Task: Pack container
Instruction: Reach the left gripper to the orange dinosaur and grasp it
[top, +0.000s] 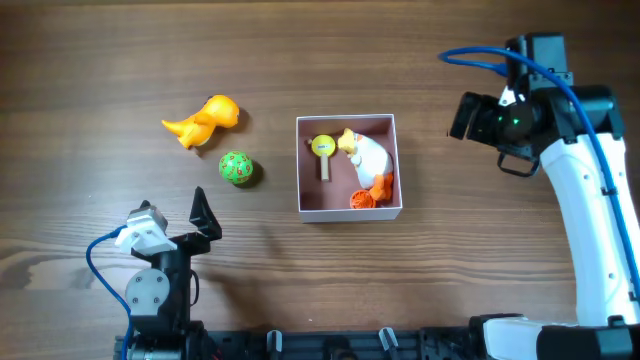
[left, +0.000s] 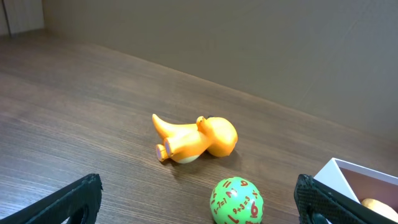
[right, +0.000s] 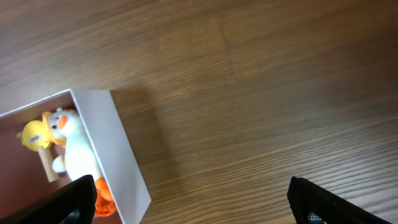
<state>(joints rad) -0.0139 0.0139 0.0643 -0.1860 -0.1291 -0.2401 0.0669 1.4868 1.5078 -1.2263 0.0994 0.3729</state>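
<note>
The container (top: 299, 170) is a square white box with a pink inside, at the table's middle. It holds a white duck (top: 368, 158), a yellow-headed stick toy (top: 323, 150) and a small orange toy (top: 362, 199). An orange dinosaur (top: 205, 121) and a green number ball (top: 236, 168) lie on the table left of the box. My left gripper (top: 178, 222) is open and empty, near the front edge, below the ball (left: 235, 200). My right gripper (top: 468, 115) is open and empty, above the table right of the box (right: 118, 149).
The dinosaur (left: 196, 140) lies on its side beyond the ball in the left wrist view, with the box corner (left: 339, 171) at the right edge. The table is bare brown wood. A blue cable (top: 480, 55) loops off the right arm.
</note>
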